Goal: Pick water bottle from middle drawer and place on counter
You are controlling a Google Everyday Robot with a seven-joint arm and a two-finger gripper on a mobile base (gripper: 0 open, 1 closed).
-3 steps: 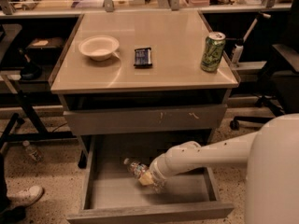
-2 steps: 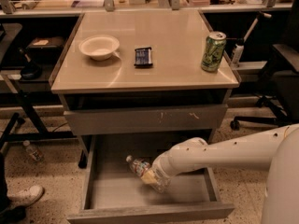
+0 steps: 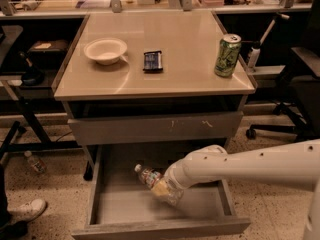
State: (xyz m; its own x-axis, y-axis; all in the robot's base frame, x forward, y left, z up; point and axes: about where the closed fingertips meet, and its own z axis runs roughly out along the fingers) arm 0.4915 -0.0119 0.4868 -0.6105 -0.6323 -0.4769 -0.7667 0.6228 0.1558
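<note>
The water bottle [image 3: 148,176], clear with a white cap and a coloured label band, lies tilted in the open middle drawer [image 3: 125,206], cap pointing up and to the left. My gripper [image 3: 167,190] is at the end of the white arm that reaches in from the right. It is shut on the bottle's middle, with the lower end showing past it. The bottle looks slightly raised off the drawer floor. The beige counter [image 3: 185,39] is above the drawer.
On the counter stand a white bowl [image 3: 105,50], a dark packet [image 3: 152,60] and a green soda can [image 3: 227,55]. A scratched drawer front [image 3: 155,128] hangs above the open drawer. An office chair [image 3: 300,84] is at the right. A shoe [image 3: 22,211] and a small bottle [image 3: 34,161] are on the floor at the left.
The arm has risen a little and more of it shows. The bottle has tipped up slightly with the gripper, and the cap sits higher than before.
</note>
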